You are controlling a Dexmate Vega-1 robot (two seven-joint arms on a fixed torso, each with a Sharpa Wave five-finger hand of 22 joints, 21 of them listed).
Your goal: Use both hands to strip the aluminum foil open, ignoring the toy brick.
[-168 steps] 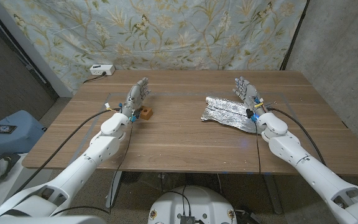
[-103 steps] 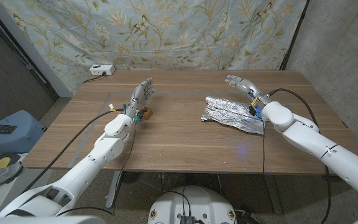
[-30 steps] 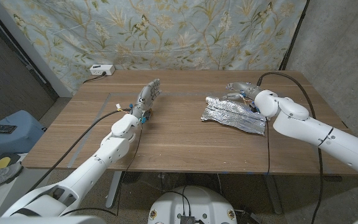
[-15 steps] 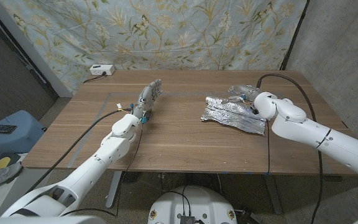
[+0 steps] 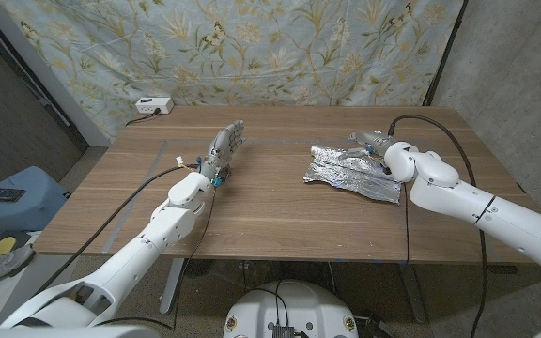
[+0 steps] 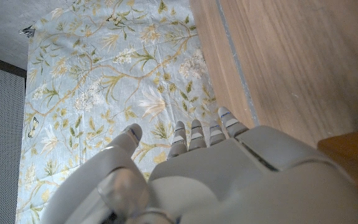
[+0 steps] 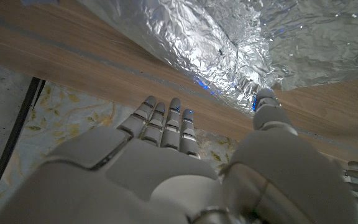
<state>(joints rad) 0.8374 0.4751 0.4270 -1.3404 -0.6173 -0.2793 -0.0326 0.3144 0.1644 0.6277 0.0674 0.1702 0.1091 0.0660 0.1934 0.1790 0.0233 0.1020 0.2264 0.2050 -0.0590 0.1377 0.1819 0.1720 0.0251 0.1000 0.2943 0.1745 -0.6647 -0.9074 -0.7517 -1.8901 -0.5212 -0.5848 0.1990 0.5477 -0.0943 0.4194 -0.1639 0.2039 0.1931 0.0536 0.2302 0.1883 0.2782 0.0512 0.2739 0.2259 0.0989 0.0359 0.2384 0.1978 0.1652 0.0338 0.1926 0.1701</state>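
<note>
Reaching over the far edge of the aluminum foil, the right hand holds nothing, its fingers straight and a little apart, the thumb tip right at the crumpled sheet's rim. The foil lies on the wooden table just beneath and nearer the robot than that hand. The left hand, well apart from the foil, is raised with fingers extended and spread, empty.

toy brick mostly hidden behind left hand, foil cropped
</note>
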